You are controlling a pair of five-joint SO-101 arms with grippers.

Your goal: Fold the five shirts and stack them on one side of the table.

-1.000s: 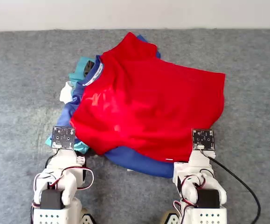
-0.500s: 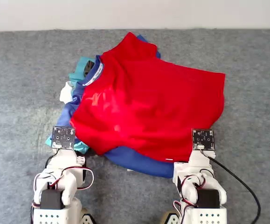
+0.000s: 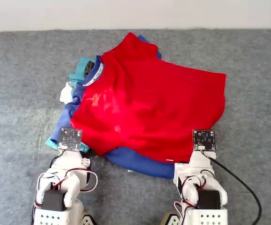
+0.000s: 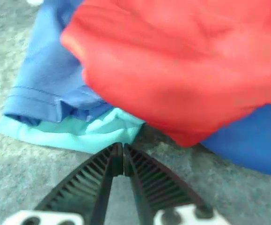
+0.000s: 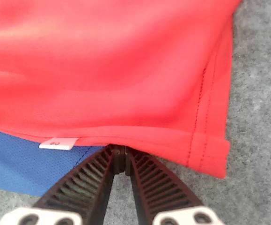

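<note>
Red shirt (image 3: 149, 108): plain bright red, no print; dark stitch line along the hem.
Blue shirt (image 3: 140, 163): royal blue with a fine mesh pattern; small white tag (image 5: 58, 143) at its edge.
Collar (image 3: 94, 74): blue with a white band.
Teal shirt (image 3: 81, 65): deep teal, plain.
Turquoise shirt (image 4: 79, 133): pale turquoise, plain.
White cloth (image 3: 66, 93): plain white.
Table (image 3: 23, 70): mottled grey felt.
Left claw (image 4: 122, 154) and right claw (image 5: 120, 157): black, ribbed.
Cable (image 3: 238, 180): black.

Sit low and side by side, aimed forward; hold left claw (image 4: 121, 149) and right claw (image 5: 120, 151) pinched together, gripping nothing.
</note>
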